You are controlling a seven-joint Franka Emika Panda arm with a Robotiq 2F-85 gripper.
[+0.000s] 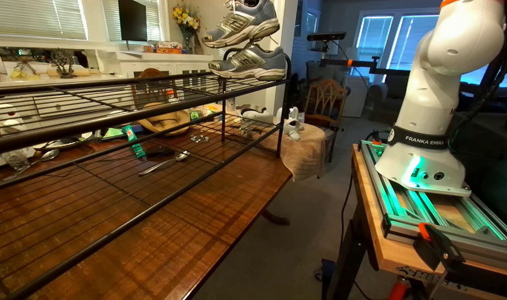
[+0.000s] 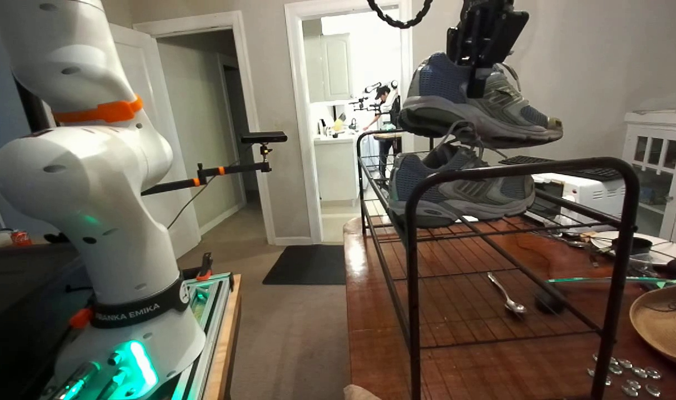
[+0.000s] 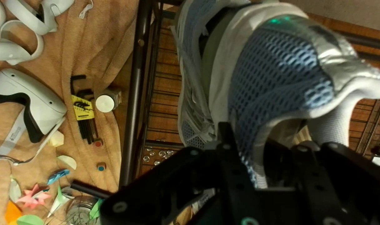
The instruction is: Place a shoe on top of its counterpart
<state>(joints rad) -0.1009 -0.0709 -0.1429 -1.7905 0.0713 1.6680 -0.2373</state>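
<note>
Fingers (image 3: pixel 229 156) clamped on the collar wall of the shoe (image 2: pixel 485 116), held just above its counterpart (image 1: pixel 251 62).
The counterpart is borne upright by the rack (image 2: pixel 571 164), beside its end bar (image 3: pixel 134 103) and the edge facing the arm (image 1: pixel 436 91); both long axes are set roughly parallel to that bar, toes turned away from the arm. On the bar's side the counterpart is seen uncovered in the wrist view; contact between the two cannot be judged. Straight lowering, perhaps with a slight shift toward the bar, seems called for.

Home: window blinds (image 1: pixel 36 21), flowers (image 1: pixel 186 18), wooden chair (image 1: pixel 325 96), kitchen cabinets (image 2: pixel 336 66) through doorway (image 2: pixel 303 111).
</note>
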